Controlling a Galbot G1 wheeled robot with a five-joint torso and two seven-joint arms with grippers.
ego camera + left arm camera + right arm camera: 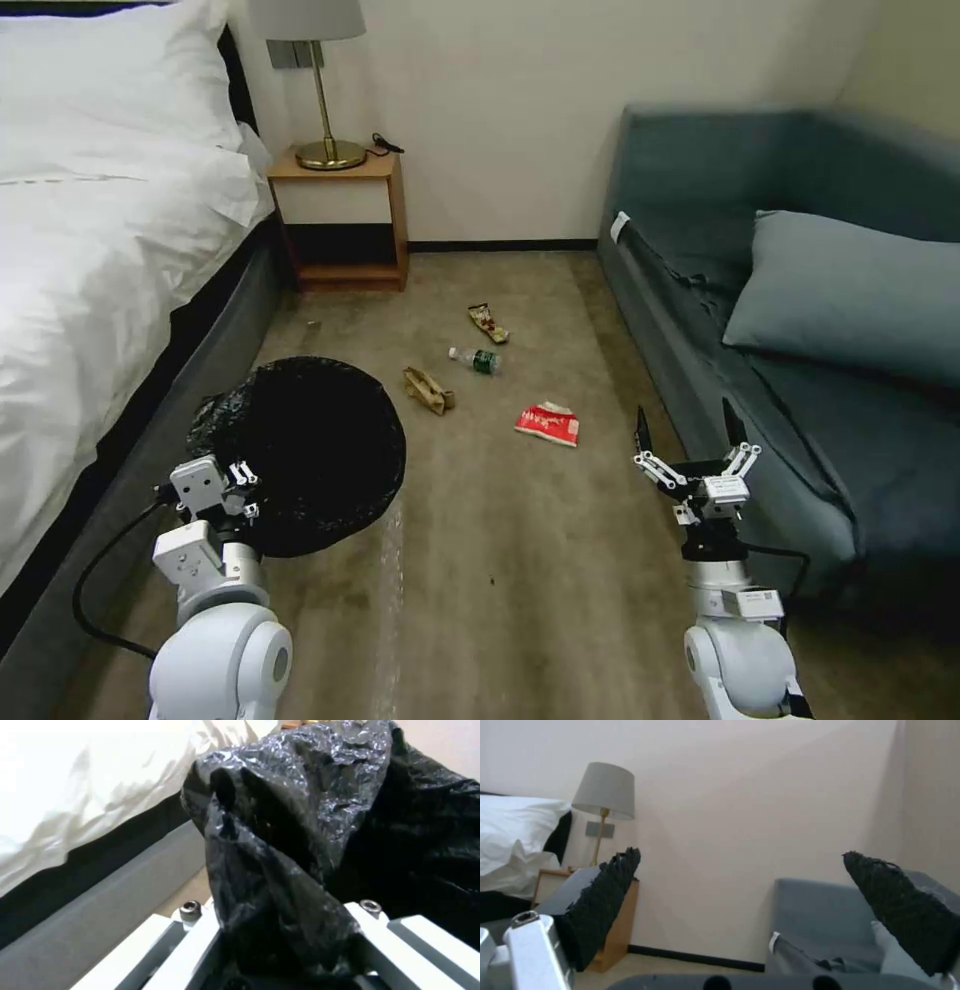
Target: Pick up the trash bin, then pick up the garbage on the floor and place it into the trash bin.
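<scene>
The trash bin (315, 450), lined with a crinkly black bag (310, 832), hangs off the carpet on the left beside the bed, with my left gripper (243, 492) shut on its near rim. Garbage lies on the carpet ahead: a red-white snack packet (548, 423), a crumpled brown paper bag (428, 391), a small clear bottle with a green label (476, 360) and a brown-yellow wrapper (488, 323). My right gripper (690, 432) stands open and empty, held up to the right of the packet, close to the sofa; its black pads (605, 900) are spread wide.
A bed with white linen (90, 240) runs along the left. A wooden nightstand (345, 220) with a brass lamp (322, 90) stands at the back wall. A grey-blue sofa (800, 330) with a cushion (850, 290) lines the right. Open carpet (500, 560) lies between.
</scene>
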